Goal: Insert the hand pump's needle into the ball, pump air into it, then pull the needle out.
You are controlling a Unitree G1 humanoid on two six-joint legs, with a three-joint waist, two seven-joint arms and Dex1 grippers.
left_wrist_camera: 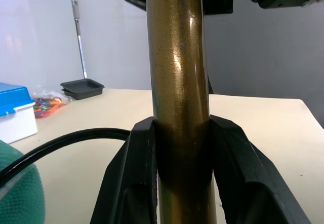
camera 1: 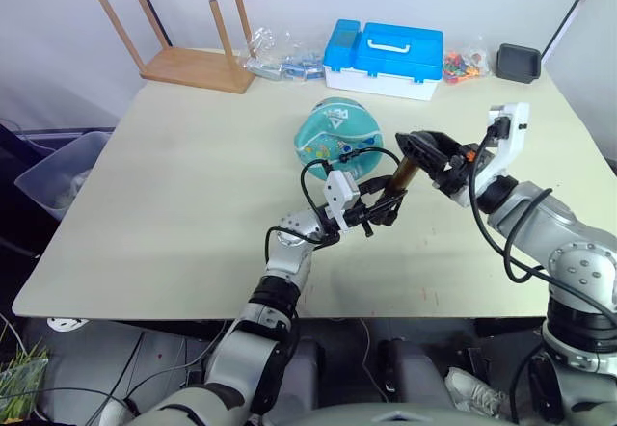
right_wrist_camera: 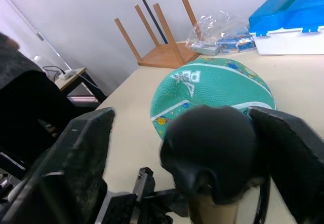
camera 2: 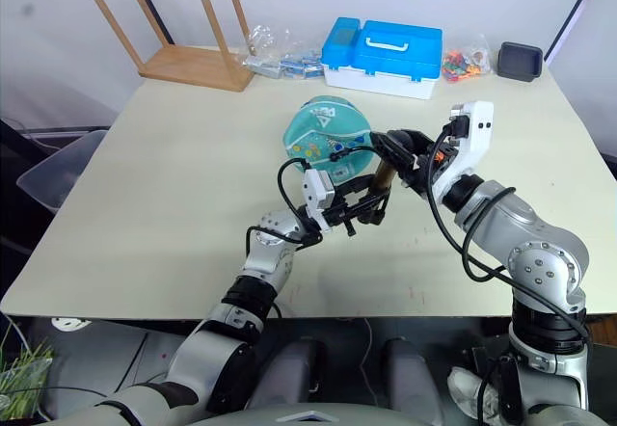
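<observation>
Over the head cameras first: hand pump [camera 1: 399, 177] up off the table [camera 1: 174, 204], gold-bronze barrel tilted, lower end toward the left arm, black handle at the upper end toward the right. Left gripper [camera 1: 378, 206] clamped on the lower barrel; right gripper [camera 1: 424, 146] cupped over the handle. Ball [camera 1: 337, 134] resting on the table just beyond and to the left of the pump, teal with little cartoon prints and a white triangle logo on top. Thin black hose [camera 1: 323, 166] looping from the pump toward the ball; needle tip too small to make out, so seated or not, cannot say.

Down the left wrist: barrel [left_wrist_camera: 178, 82] running straight up between both black fingers [left_wrist_camera: 129, 183], pinched tight, faintly speckled sheen on the metal. Hose curving off toward a teal edge.

Down the right wrist: rounded black handle [right_wrist_camera: 207, 150] sitting between wide-set fingers [right_wrist_camera: 83, 158], not yet gripped. Ball [right_wrist_camera: 212, 92] straight ahead, pale seams crossing.

Stroke axis, by the look of it: along the barrel, right gripper closing on the handle, left holding.
</observation>
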